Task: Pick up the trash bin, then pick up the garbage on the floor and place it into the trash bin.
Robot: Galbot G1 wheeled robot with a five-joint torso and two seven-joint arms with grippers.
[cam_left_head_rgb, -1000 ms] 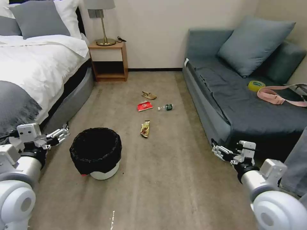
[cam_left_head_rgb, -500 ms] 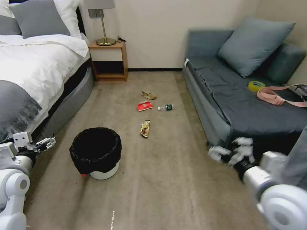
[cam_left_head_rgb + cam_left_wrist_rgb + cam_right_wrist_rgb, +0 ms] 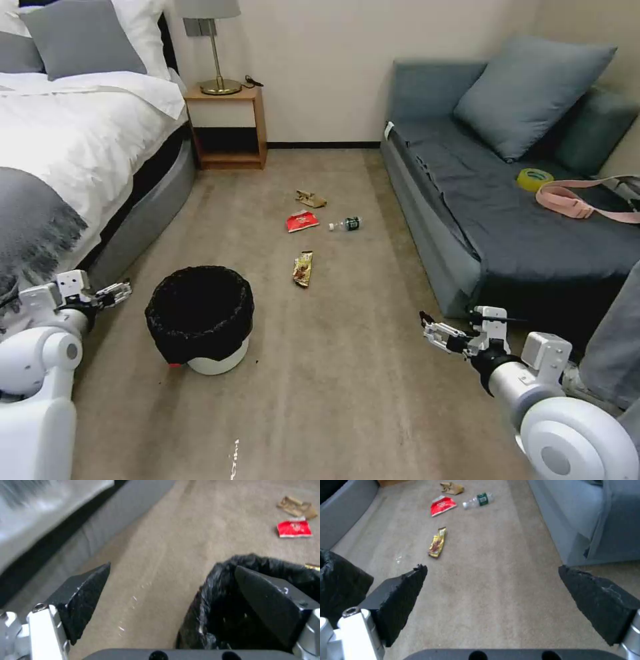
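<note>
The trash bin (image 3: 200, 319), white with a crinkled black bag, stands on the carpet at lower left; its bag rim (image 3: 213, 580) fills part of the left wrist view. My left gripper (image 3: 119, 291) hangs open just left of the bin, apart from it. Beyond the bin lies the garbage: a gold-brown wrapper (image 3: 303, 268) (image 3: 437, 542), a red packet (image 3: 301, 221) (image 3: 442, 505) (image 3: 294, 528), a small bottle (image 3: 347, 224) (image 3: 478, 500) and crumpled tan paper (image 3: 311, 199) (image 3: 452, 488) (image 3: 296, 507). My right gripper (image 3: 430, 330) is open above bare carpet at lower right, near the sofa's front.
A bed (image 3: 73, 147) runs along the left and a grey sofa (image 3: 507, 220) along the right, with a yellow tape roll (image 3: 534, 178) and pink strap (image 3: 577, 202) on it. A nightstand (image 3: 227, 127) with a lamp stands at the back wall. Open carpet lies between.
The left gripper dropped back from its first position, then came forward a little toward the bin. The right gripper moved only slightly left and lower, still near the sofa's front. Bin and litter have not moved.
</note>
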